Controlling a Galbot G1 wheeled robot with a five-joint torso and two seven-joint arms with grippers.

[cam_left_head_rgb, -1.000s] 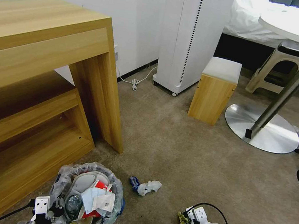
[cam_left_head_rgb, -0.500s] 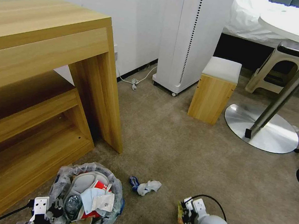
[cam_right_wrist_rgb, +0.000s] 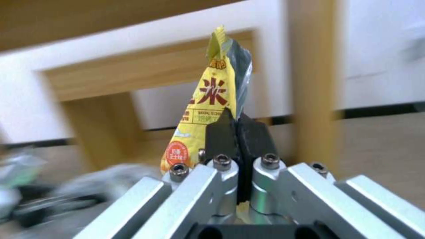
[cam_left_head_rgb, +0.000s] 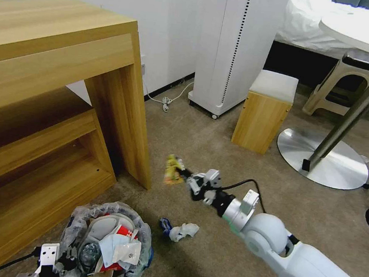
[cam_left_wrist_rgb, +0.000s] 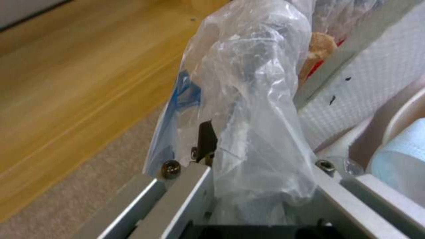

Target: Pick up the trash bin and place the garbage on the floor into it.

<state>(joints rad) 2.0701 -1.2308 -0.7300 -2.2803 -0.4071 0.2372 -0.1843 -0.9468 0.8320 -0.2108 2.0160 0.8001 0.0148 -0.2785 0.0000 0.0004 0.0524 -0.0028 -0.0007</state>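
Right gripper (cam_left_head_rgb: 184, 176) raised, wrapper (cam_left_head_rgb: 173, 170) upright.

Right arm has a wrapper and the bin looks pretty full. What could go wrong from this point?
1. The right pincer pinches the yellow wrapper by one end only, so it might slip out over the floor.
2. The trash bin is heaped to the rim, so the wrapper may slide off.
3. The left pincer grips the bin at its thin bag liner, which could tear or slip.
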